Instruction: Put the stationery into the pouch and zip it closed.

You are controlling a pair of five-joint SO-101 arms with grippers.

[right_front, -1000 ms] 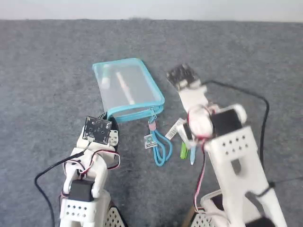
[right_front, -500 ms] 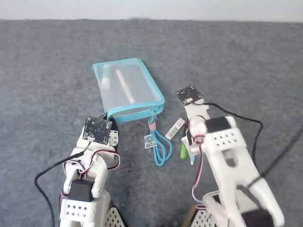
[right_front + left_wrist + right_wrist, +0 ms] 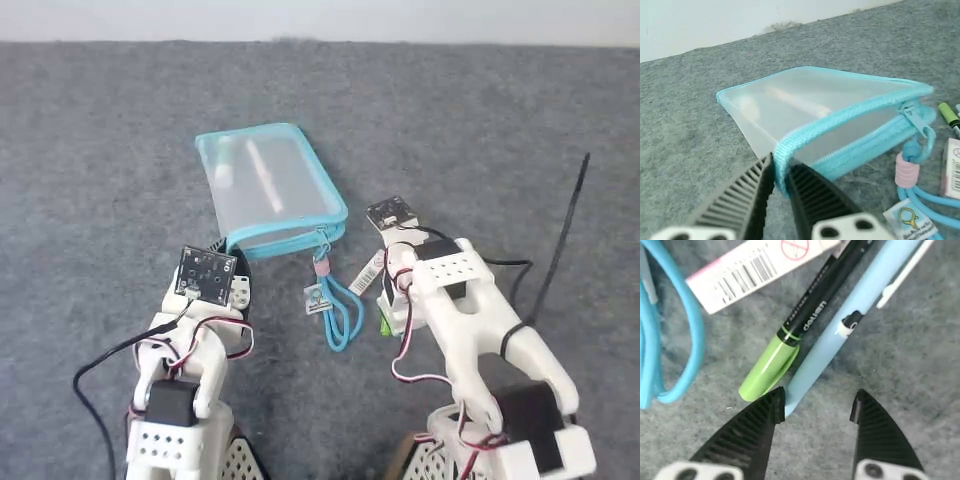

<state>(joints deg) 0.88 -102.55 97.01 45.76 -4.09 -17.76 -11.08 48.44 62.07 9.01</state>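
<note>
**Left gripper** [image 3: 779, 172]: the ribbed black jaws are closed narrow on 1 corner of the translucent plastic pouch with turquoise zip trim [image 3: 805, 107], pinching the trim itself. In the high view the left gripper [image 3: 228, 247] meets the pouch [image 3: 270, 185] at the pouch's 7 o'clock corner. The pouch lies on the grey carpeted bench [image 3: 100, 150] at 11 o'clock from the picture's centre. Inside it show a pale stick-shaped item [image 3: 262, 175] and a shorter white item [image 3: 224, 170]. The zip slider sits at the pouch's 5 o'clock corner. A pink bead [image 3: 322, 266], a small white printed tag [image 3: 317, 298] and a looped turquoise cord [image 3: 341, 312] trail from it, flat on the bench toward 6 o'clock.

**Right gripper** [image 3: 818, 402]: the jaws are part open and hold nothing, poised low over the loose stationery. The end of a light-blue plastic pen [image 3: 855, 315] lies between them, close against 1 finger [image 3: 760, 425]; whether the 2 touch cannot be told. Just beside the pen and nearly parallel lies a black marker with a green cap [image 3: 798, 317], with a white barcode label [image 3: 750, 265] near its far end. In the high view the right gripper [image 3: 392, 305] stands at 4 o'clock from the pouch, and the label [image 3: 368, 270] lies at the gripper's 10 o'clock.
</note>
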